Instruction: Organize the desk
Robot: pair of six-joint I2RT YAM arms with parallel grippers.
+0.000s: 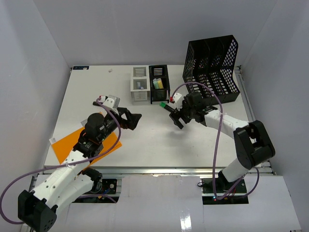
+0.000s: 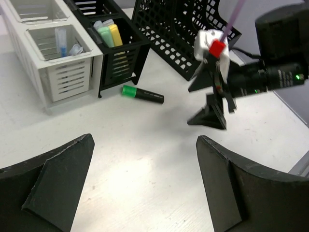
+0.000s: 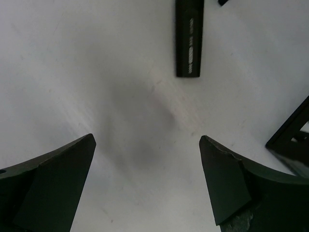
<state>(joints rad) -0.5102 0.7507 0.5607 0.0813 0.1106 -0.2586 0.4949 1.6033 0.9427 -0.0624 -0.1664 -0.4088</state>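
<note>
Right tool (image 3: 146, 140) is hovering open, empty, just near of the marker (image 3: 188, 38); likely best reaching farther, straddling its barrel squarely before closing; left tool (image 2: 145, 140) is standing open too.

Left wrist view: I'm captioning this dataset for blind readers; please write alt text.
A green-capped black marker lies on the white desk beside a black bin holding highlighters and a white organizer. Open jaws of the left gripper frame the foreground; the right gripper is at right.
</note>
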